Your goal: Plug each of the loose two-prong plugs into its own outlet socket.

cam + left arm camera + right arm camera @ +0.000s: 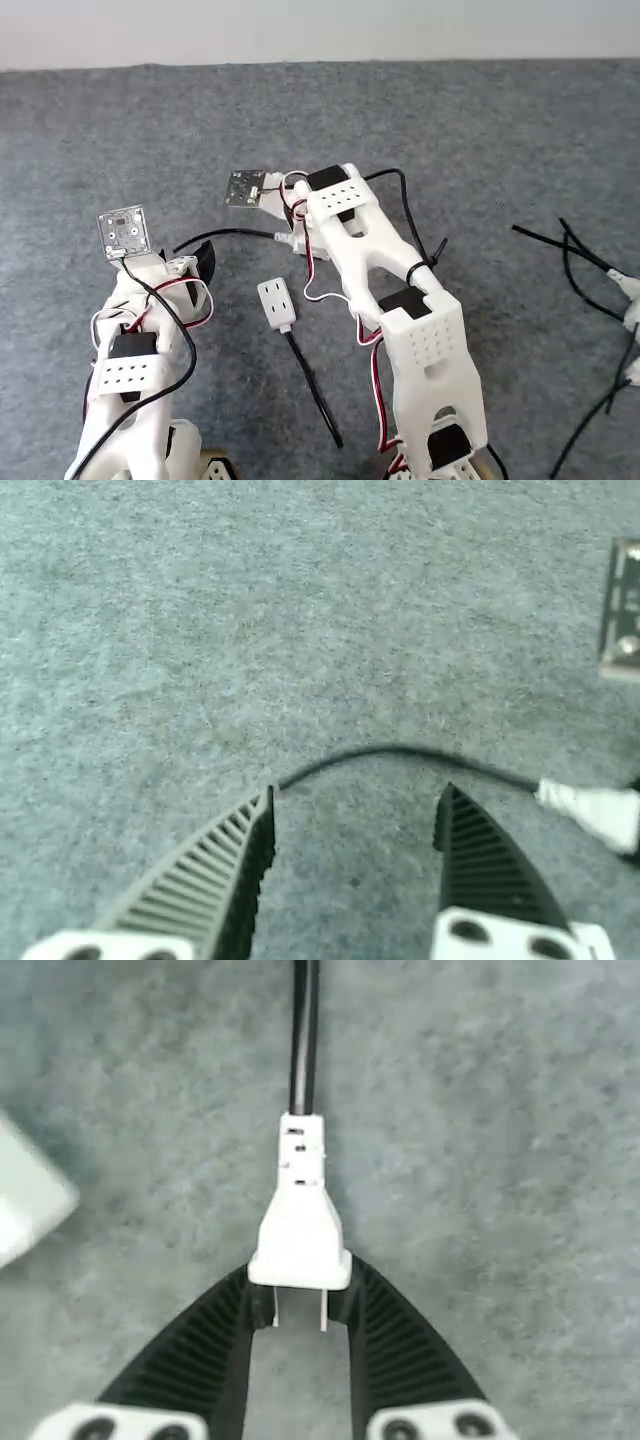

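My right gripper (300, 1288) is shut on a white two-prong plug (300, 1230), its black fingers (215, 1345) pressing the plug's wide base, prongs pointing back toward the wrist. The plug's black cable (304, 1030) runs straight away from it. In the high view this plug (285, 239) lies on the grey carpet at the right gripper (296, 226). A white outlet socket (276, 302) with its own black cord lies just in front of it. My left gripper (358, 790) hangs open above the carpet, with the plug's cable (400, 752) arcing past its fingertips and the plug (595, 812) off to one side.
More black cables (585, 260) with white ends lie at the table's right edge. The socket's cord (315, 390) trails between the two arms. A blurred white block (30, 1200) sits beside the held plug. Bare carpet stretches across the back of the table.
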### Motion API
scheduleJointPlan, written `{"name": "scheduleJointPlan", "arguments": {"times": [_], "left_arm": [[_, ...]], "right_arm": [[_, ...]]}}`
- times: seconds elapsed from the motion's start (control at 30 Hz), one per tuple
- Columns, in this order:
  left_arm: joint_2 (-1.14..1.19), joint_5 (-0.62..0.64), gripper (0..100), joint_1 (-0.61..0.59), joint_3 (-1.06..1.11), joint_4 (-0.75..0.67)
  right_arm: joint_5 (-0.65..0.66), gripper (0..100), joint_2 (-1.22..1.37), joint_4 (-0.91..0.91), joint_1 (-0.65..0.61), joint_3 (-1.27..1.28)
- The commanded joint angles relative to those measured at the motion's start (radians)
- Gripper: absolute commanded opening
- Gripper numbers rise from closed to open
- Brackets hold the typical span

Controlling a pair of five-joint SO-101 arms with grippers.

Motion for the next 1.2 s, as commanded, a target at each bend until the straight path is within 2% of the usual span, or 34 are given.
{"name": "scheduleJointPlan", "arguments": {"times": [0.0, 0.13, 0.3, 0.47, 0.6, 0.73, 0.93, 1.03, 1.17], "left_arm": [[-0.002, 0.002, 25, -0.005, -0.033, -0.025], [-0.002, 0.002, 25, -0.005, -0.033, -0.025], [-0.002, 0.002, 25, -0.003, -0.031, -0.025], [-0.002, 0.002, 25, 0.000, -0.031, -0.025], [-0.002, 0.000, 25, 0.000, -0.031, -0.025], [-0.002, 0.000, 25, 0.000, -0.030, -0.025], [-0.002, 0.000, 25, 0.000, -0.030, -0.025], [-0.002, 0.000, 25, -0.002, -0.030, -0.025], [-0.002, 0.000, 25, -0.002, -0.030, -0.025]], "right_arm": [[0.012, 0.9, -0.079, 0.148, -0.005, 0.000], [0.020, 0.9, -0.156, 0.318, 0.028, 0.002], [0.144, 0.9, -0.185, 0.530, 0.154, 0.006], [0.278, 1.5, -0.179, 0.553, 0.323, 0.012], [0.400, 10.6, -0.145, 0.545, 0.380, 0.046], [0.468, 19.9, -0.110, 0.495, 0.390, 0.060], [0.493, 20.8, -0.137, 0.501, 0.323, 0.055], [0.486, 20.6, -0.170, 0.501, 0.291, 0.057], [0.382, 20.5, -0.199, 0.501, 0.236, 0.064]]}}
